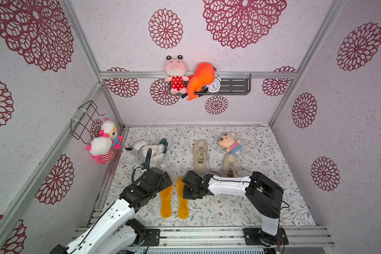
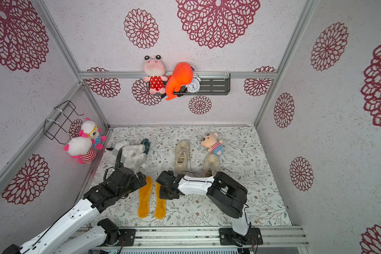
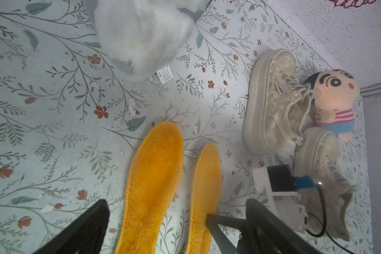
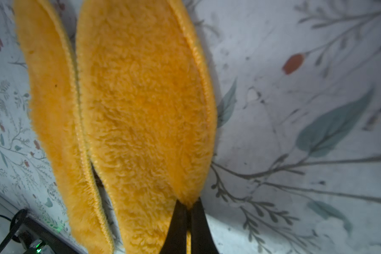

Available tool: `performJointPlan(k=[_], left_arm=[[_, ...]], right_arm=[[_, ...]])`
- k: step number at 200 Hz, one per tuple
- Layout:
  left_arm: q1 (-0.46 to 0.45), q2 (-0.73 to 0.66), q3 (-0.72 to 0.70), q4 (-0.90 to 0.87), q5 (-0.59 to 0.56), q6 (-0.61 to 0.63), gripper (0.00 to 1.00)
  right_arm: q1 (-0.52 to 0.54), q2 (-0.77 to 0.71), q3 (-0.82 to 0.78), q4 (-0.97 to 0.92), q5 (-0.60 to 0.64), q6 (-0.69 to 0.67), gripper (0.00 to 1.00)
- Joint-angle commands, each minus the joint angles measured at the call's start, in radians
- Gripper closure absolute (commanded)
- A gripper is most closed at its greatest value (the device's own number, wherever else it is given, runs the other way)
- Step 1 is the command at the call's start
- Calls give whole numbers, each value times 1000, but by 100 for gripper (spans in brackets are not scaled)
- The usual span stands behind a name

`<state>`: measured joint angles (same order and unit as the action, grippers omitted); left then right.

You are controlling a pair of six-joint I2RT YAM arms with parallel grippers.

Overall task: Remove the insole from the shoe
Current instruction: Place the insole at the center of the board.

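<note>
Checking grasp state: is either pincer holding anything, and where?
Right pincer pinches the orange insole nearer it by its side edge. Left pincer is open, empty.

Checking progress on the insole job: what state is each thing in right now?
held insole: out of shoe, edge pinched.
other insole: out of shoe, lying free.
far shoe: upright, no insole visible inside.
near shoe: upright, partly hidden.
left gripper: jaws open, empty.
right gripper: jaws shut on held insole.

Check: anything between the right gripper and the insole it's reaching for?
Nothing visible. The right gripper is shut on the edge of one insole, which lies on the table apart from the shoes. The second insole lies beside it, under the open left gripper.
</note>
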<state>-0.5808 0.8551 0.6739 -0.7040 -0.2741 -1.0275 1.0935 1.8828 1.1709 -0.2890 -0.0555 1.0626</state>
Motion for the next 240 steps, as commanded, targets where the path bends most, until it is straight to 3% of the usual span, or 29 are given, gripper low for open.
performJointPlan(k=[1,90,150,179,199,240], left_arm=[[10,2,-7,21,-8,-15,0],[15,-8,-16,14,-13,-20,0],[18,4,-16,30,-14,-17,0],[22,18,-10,48,-11,-10,0],[27,29,-3,61,-9,-4,0],[32,61,-2,110,8,7,0]], right_arm=[[-6,-41,4,3,47,39,100],[-3,37,107,-73,50,1,100],[6,-111,138,-221,166,-99,61],[-7,-247,134,-396,262,-148,58],[-65,-367,91,-538,331,-167,59],[-326,-619,-97,-675,369,-263,54]])
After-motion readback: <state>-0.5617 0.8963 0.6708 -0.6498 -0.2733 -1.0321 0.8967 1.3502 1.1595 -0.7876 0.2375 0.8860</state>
